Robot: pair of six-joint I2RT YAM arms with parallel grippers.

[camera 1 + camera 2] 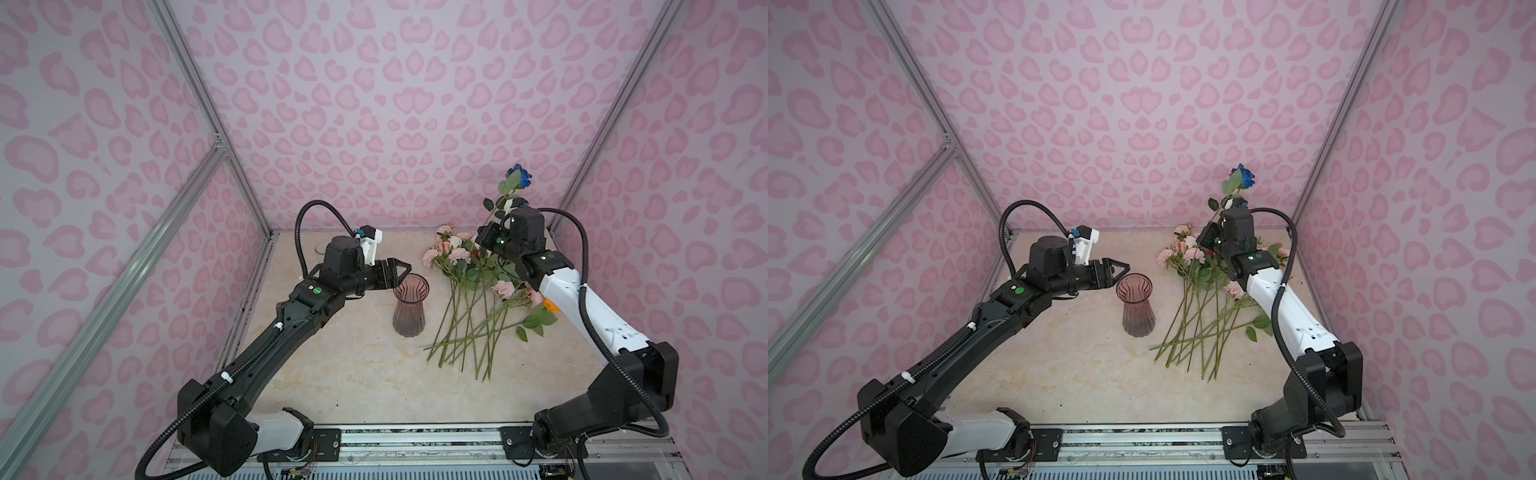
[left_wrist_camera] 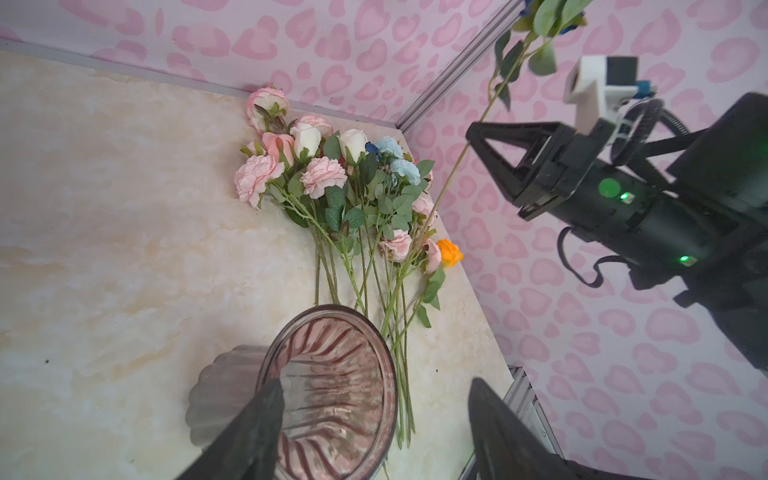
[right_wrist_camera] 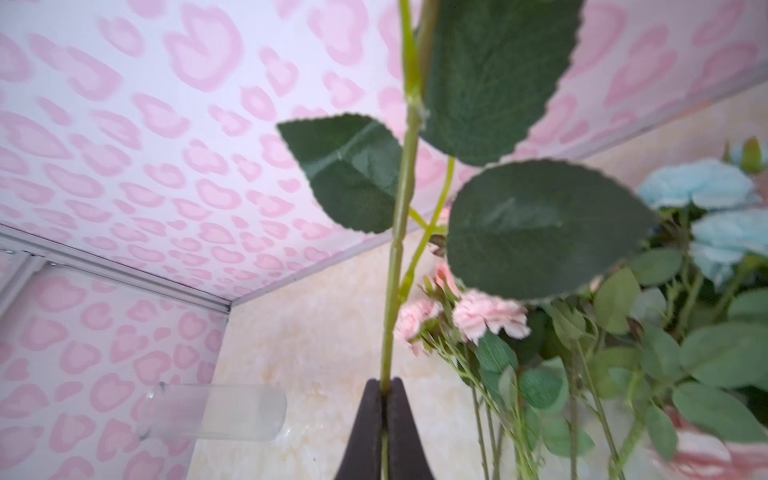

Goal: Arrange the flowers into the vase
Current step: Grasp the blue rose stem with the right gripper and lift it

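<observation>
Right gripper point(image 3: 386, 388), jaws clamped on the blue rose point(image 1: 521, 175), holds it raised above the flowers point(image 1: 465, 299) lying on the table point(image 1: 332, 365). Left gripper point(image 1: 405, 269), jaws apart, hovers at the rim of the vase point(image 1: 409, 309).

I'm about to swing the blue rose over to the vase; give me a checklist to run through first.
1. Grip: the right gripper is shut on the blue rose by its stem: ok.
2. Stem's lower end free of the flower pile: cannot tell.
3. Target: the vase stands upright on the table, no flowers in it: ok.
4. Steadying: the left gripper hangs open at the rim, not clamping: not ok.
5. Leaves clear of the jaws: ok.
</observation>
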